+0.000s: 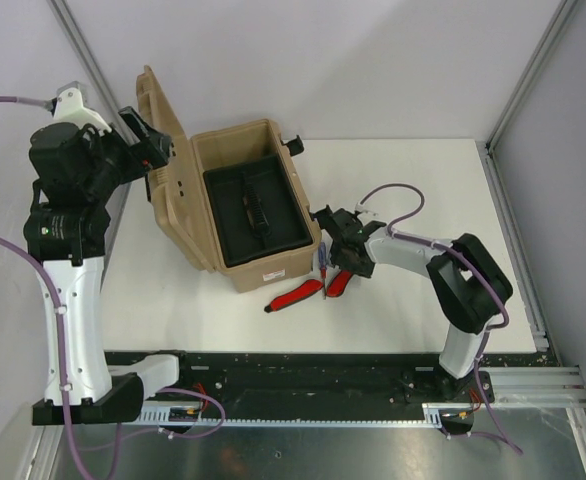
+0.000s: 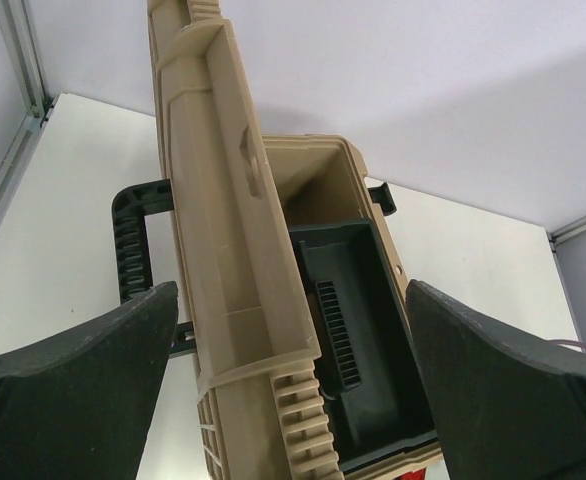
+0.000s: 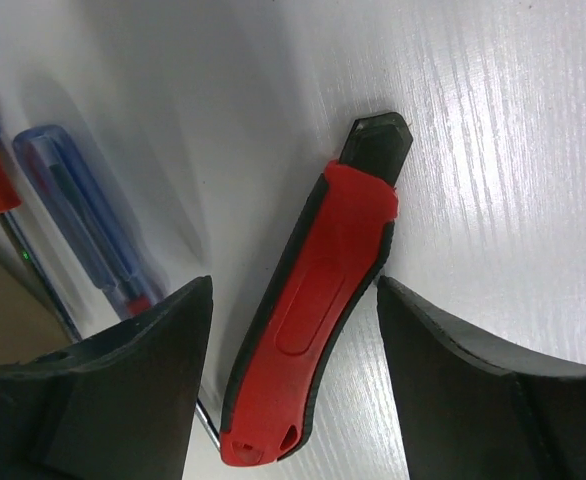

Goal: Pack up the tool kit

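The tan tool kit box (image 1: 269,262) stands open on the white table, its black inner tray (image 1: 256,208) seated inside. Its lid (image 1: 166,150) stands upright at the left. My left gripper (image 1: 156,150) is open at the lid. In the left wrist view the lid's edge (image 2: 235,260) runs between the wide-apart fingers (image 2: 83,380) of that gripper (image 2: 291,290) without touching them. My right gripper (image 1: 335,262) hangs low beside the box's right front corner. It (image 3: 295,285) is open astride a red-and-black utility knife (image 3: 313,320) that lies flat on the table.
A blue-and-red screwdriver (image 3: 83,215) lies left of the knife, close to the box. Another red-handled tool (image 1: 295,295) rests in front of the box. The black lid handle (image 2: 133,240) sticks out behind the lid. Aluminium frame posts (image 1: 518,110) and grey walls border the table.
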Robot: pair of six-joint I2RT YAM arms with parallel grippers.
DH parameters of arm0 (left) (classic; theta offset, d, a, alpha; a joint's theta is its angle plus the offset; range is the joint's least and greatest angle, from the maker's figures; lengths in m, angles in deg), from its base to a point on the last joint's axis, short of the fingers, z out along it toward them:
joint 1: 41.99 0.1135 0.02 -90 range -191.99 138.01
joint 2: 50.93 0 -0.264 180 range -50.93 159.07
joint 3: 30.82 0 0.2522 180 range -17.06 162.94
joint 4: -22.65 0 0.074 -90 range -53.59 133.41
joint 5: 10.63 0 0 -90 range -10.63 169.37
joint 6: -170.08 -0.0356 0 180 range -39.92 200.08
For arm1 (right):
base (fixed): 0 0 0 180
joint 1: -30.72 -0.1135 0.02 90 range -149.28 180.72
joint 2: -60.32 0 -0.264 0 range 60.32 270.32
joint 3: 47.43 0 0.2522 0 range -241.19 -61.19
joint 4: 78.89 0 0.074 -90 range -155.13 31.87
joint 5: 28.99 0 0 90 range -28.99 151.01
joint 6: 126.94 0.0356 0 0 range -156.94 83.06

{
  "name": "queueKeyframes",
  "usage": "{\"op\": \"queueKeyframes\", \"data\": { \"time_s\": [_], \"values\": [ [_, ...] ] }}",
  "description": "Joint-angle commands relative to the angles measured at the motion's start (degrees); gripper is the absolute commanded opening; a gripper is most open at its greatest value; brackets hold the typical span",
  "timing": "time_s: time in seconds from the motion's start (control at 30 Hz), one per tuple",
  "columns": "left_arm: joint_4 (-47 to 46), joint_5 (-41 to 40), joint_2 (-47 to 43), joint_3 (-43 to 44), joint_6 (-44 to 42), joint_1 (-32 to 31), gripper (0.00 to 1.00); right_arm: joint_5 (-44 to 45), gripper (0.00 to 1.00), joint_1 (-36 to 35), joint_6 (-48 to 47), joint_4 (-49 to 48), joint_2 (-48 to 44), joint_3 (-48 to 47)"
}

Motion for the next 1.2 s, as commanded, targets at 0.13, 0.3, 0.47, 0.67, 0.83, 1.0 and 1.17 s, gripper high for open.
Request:
{"op": "queueKeyframes", "data": {
  "time_s": [0.13, 0.3, 0.47, 0.67, 0.83, 1.0, 1.17],
  "values": [
    [-1.1, -0.3, -1.3, -0.4, -1.8, -0.3, 1.0, 2.1, 0.53, -0.4, 2.3, -1.5, 1.3, 3.4],
    [-1.1, 0.2, -1.1, -0.3, -2.0, -0.3, 0.99, 3.8, 0.2, -0.3, 2.3, -2.6, 0.2, 5.4],
    [-1.1, 0.5, -0.8, 0.2, -1.9, -0.3, 0.99, 6.5, 0.01, -0.1, 0.5, -2.9, -3.4, 5.5],
    [-1.1, 0.6, -0.8, 0.2, -1.7, -0.3, 0.99, 13.3, 0.0, 1.0, -3.0, 1.6, -14.4, 1.7],
    [-1.1, 0.5, -0.9, 0.3, -1.6, -0.3, 0.99, 22.1, 0.0, 0.4, -10.1, 1.4, -23.5, -4.3],
    [-1.1, 0.4, -1.0, 0.5, -1.5, -0.3, 1.0, 17.3, 0.0, -1.5, -21.9, -9.5, -26.6, -9.3],
    [-1.0, 0.6, -1.0, 0.6, -1.2, -0.3, 0.99, 9.0, 0.0, -6.3, -31.2, -17.6, -21.0, -16.6]
  ]
}}
